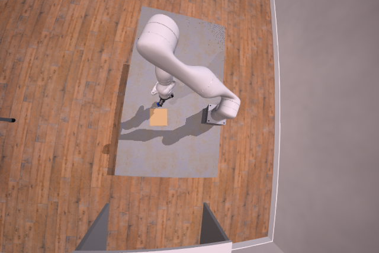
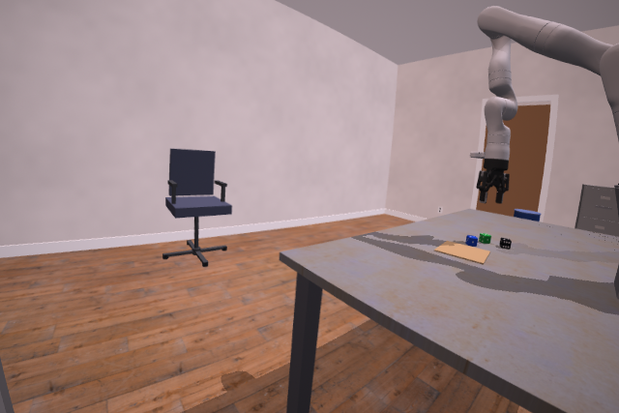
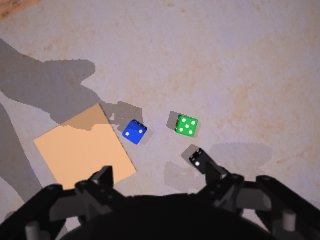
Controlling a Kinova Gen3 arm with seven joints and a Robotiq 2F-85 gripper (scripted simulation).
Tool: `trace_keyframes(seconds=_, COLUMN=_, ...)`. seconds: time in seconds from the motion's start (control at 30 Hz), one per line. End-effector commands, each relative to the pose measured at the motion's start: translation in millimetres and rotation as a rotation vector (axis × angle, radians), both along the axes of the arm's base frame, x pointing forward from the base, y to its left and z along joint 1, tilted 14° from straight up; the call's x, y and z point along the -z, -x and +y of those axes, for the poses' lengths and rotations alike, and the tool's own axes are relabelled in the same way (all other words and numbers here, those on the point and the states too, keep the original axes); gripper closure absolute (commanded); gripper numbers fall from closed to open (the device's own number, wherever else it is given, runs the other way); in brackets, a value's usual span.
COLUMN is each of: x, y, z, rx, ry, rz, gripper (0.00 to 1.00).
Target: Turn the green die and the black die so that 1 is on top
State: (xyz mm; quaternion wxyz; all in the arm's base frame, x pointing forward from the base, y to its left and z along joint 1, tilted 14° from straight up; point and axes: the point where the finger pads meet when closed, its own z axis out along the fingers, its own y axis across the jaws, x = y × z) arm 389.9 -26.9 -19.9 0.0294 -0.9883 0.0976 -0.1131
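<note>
The gripper (image 1: 166, 99) (image 2: 490, 198) (image 3: 159, 180) is open and empty, high above the table. The blue die (image 2: 471, 240) (image 3: 134, 132) lies on the table just off the mat's edge, 2 on top. The green die (image 2: 485, 238) (image 3: 187, 125) lies on the table beyond the blue one, 5 on top. The black die (image 2: 505, 243) (image 3: 200, 161) lies on the table, partly hidden by a finger in the wrist view. One pip shows on its top there; its full top number cannot be told. The orange mat (image 1: 158, 118) (image 2: 464, 252) (image 3: 85, 150) lies flat.
The dice stand apart from one another. The grey table (image 1: 165, 158) (image 2: 399, 268) carries the arm's base (image 1: 210, 115) at one long side. Arm shadows cross the table and part of the mat. An office chair (image 2: 195, 206) stands away from the table.
</note>
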Motion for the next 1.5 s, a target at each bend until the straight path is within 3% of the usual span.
trace_keyframes(seconds=0.0, x=-1.8, y=-8.8, z=-28.8, rx=0.117, ry=-0.018, rz=-0.01, gripper=0.0)
trace_keyframes(seconds=0.13, x=-3.9, y=-16.8, z=-50.3, rx=0.28, ry=-0.064, rz=-0.008, gripper=0.0)
trace_keyframes(seconds=1.47, x=-2.9, y=-19.3, z=-50.7, rx=0.352, ry=-0.085, rz=-0.01, gripper=0.0)
